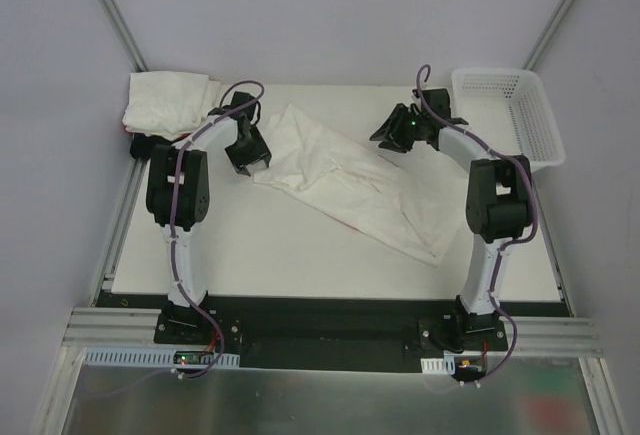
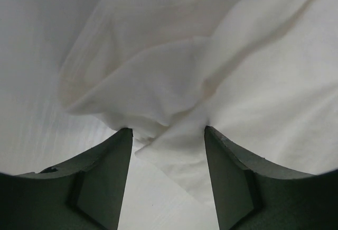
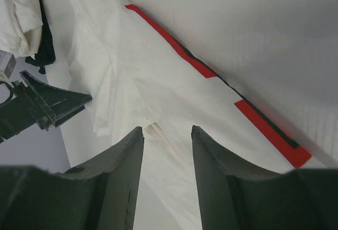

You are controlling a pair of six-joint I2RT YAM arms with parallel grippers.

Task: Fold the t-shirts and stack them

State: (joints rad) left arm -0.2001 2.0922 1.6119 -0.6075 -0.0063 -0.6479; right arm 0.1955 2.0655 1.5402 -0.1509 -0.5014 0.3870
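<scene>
A white t-shirt lies spread on a slant across the table's middle. My left gripper is at its upper left end. In the left wrist view the left gripper is open, its fingertips on either side of a bunched fold of the shirt. My right gripper hovers over the shirt's far edge. In the right wrist view the right gripper is open, with a folded edge of the shirt by its left fingertip. A pile of white t-shirts sits at the far left corner, with dark cloth under it.
A white mesh basket stands at the far right corner. A red and dark strip runs along the shirt's edge; I cannot tell what it is. Bare table lies in front of the shirt.
</scene>
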